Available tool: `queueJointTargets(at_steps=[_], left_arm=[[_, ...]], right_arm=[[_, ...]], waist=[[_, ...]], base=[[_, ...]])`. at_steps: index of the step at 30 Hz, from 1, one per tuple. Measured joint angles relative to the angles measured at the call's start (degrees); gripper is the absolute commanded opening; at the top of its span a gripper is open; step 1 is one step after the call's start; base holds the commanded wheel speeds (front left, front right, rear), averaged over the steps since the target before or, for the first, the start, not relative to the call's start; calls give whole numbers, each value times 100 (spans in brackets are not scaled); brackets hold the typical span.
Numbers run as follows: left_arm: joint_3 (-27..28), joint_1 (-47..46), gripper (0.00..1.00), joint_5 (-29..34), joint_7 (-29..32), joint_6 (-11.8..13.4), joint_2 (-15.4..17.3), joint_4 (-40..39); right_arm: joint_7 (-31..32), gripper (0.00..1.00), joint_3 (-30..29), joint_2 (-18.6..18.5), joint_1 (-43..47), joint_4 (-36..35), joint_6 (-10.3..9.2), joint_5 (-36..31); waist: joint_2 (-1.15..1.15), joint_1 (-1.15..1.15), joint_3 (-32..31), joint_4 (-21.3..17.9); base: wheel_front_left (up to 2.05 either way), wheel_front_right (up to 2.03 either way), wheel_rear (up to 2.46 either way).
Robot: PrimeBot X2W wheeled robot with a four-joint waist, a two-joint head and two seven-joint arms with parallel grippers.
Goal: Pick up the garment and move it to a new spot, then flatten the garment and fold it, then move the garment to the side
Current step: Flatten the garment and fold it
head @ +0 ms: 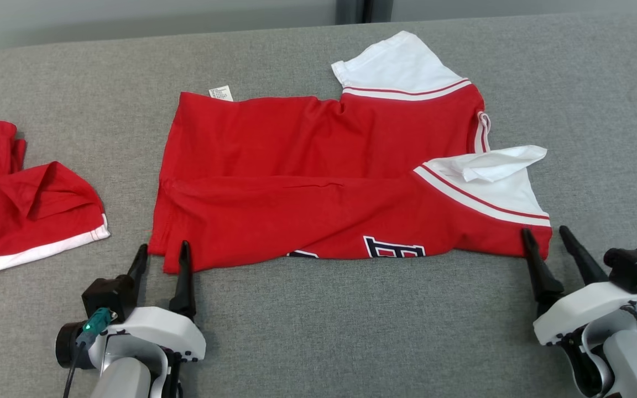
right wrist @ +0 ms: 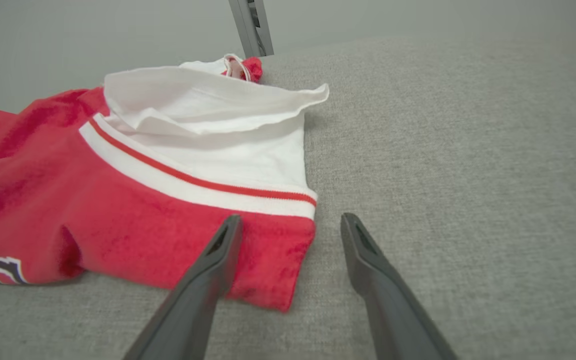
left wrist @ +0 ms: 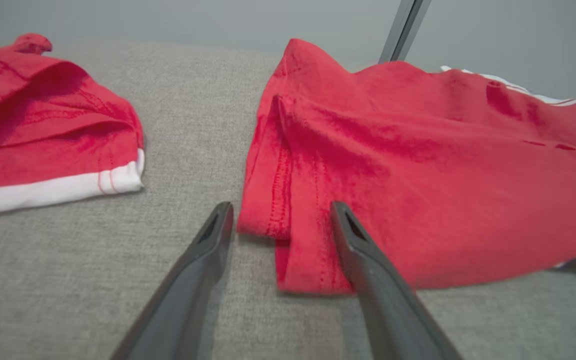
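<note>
Shirt: the red shirt (head: 318, 182) with white sleeves lies mid-table on the grey cloth surface (head: 318, 331), with a lengthwise crease across it and an uneven near edge.
Left gripper: the left gripper (head: 163, 246) has its fingers spread wide, straddling the near-left hem corner and gripping nothing.
Right gripper: the right gripper (head: 545, 230) is spread wide at the near-right corner, one finger over red cloth and the other over bare table, holding nothing.
Risk, layers: the near-left hem shows offset layers, so a pinch could catch only one and the fold would likely open.
Risk, sleeve: the near-right sleeve (head: 495, 177) is crumpled with a flap turned up, and folding now would probably trap that wrinkle.
Risk, neighbour: a second shirt (head: 20, 210) lies at the left, so a leftward shift could overlap or drag it.
</note>
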Motion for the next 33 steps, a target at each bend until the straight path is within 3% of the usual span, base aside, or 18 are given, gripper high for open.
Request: queueJointTargets(at_steps=[7,8,9,10,11,15,16,17,26,33], left_arm=[[-65,-239,100,0,-1,63,-1,336],[-74,-266,100,-1,-1,63,0,387],[-90,-300,100,0,-5,63,0,467],[-94,-350,100,-4,-10,62,-1,561],[-93,-384,100,-34,-16,63,-2,626],[-86,-534,100,-67,-32,58,-11,831],[-89,-567,84,-67,-35,32,-9,871],[-96,-593,0,-68,-35,-3,-2,914],[-159,-594,0,-304,-41,-219,9,1157],[-74,231,0,-316,-18,-294,-13,1170]], right_arm=[[-11,100,252,59,-215,313,0,86],[-19,95,308,60,-263,371,0,119],[-24,54,371,57,-307,426,0,153],[-26,24,430,47,-358,493,0,182],[-34,0,488,33,-397,541,0,219],[-42,0,704,10,-498,662,2,411],[-42,0,734,-1,-507,673,2,458],[-42,0,758,-25,-520,680,2,493],[-24,0,701,-64,-464,736,16,678],[-15,0,642,-19,58,917,15,750]], waist=[[0,0,104,14],[0,0,116,18],[0,0,127,23],[0,0,136,27],[0,0,144,32],[0,0,169,47],[0,0,169,47],[0,0,170,46],[0,0,-9,38],[0,0,-690,34]], base=[[0,0,0],[0,0,0],[0,0,0],[0,0,0],[0,0,0],[0,0,0],[0,0,0],[0,0,0],[0,0,0],[0,0,0]])
